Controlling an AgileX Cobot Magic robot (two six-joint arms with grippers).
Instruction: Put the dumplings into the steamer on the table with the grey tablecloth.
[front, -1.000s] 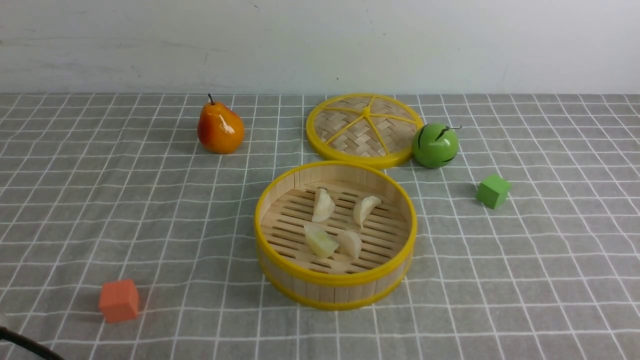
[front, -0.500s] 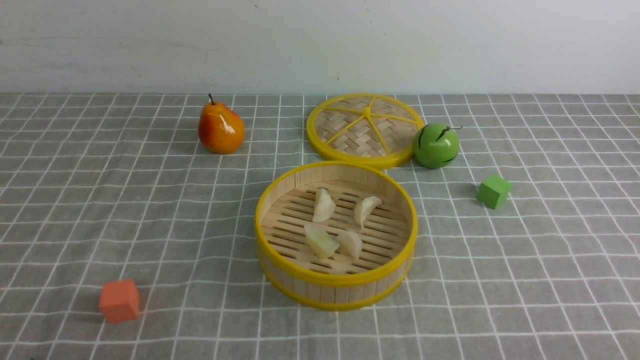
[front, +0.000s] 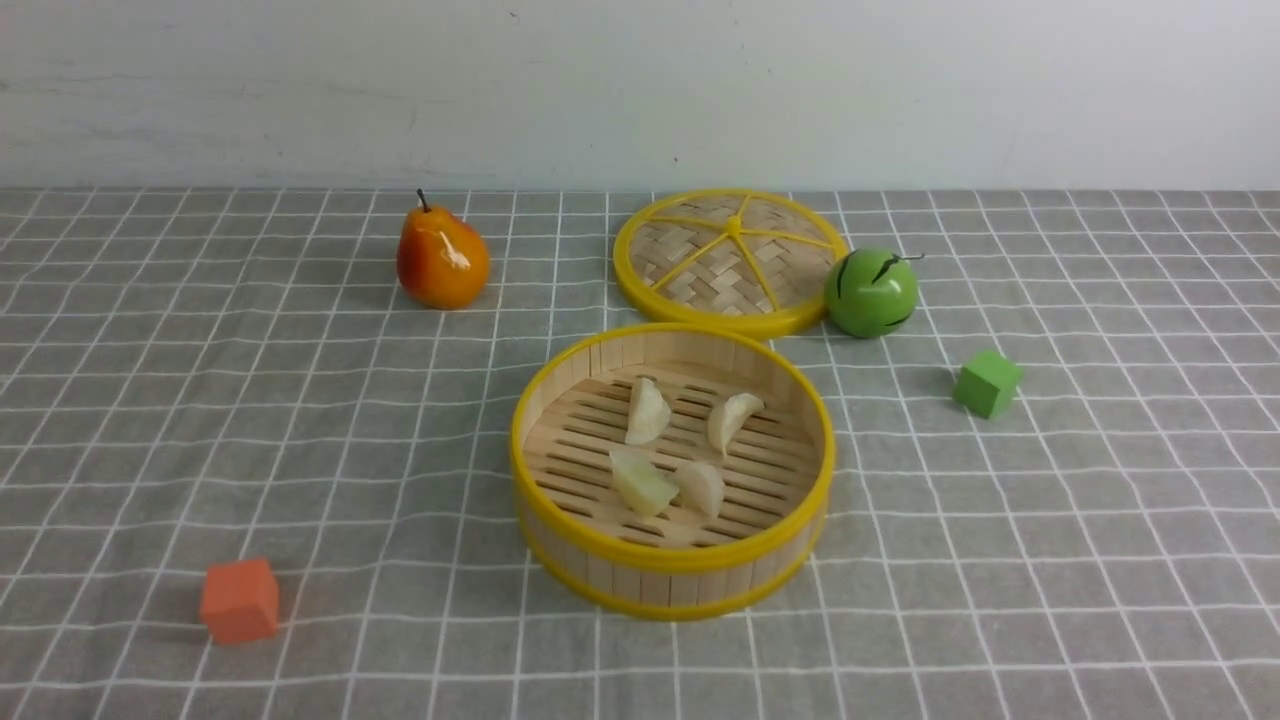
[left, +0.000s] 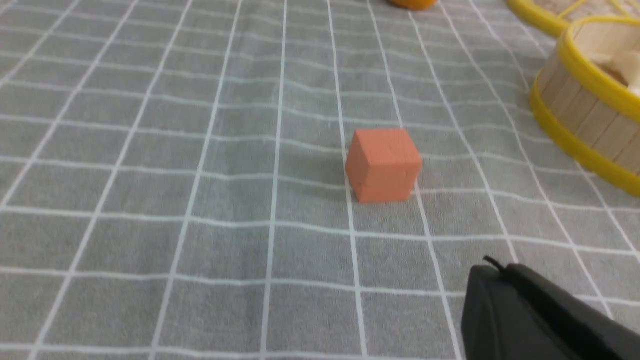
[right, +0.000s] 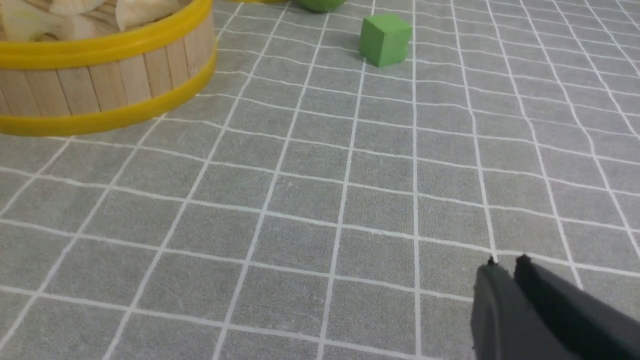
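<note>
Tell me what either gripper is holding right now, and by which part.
Nothing is held. The left gripper and right gripper are both shut on nothing, above bare tablecloth.

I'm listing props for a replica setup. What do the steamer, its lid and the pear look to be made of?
The steamer: matte pale wood or bamboo, going by its upright strip wall and slatted floor, with glossy yellow bands, probably plastic. The lid: woven bamboo-like strips inside a shiny yellow rim and spokes, again likely plastic. The pear: glossy orange-red with hard highlights, so probably painted plastic or foam rather than fruit.
</note>
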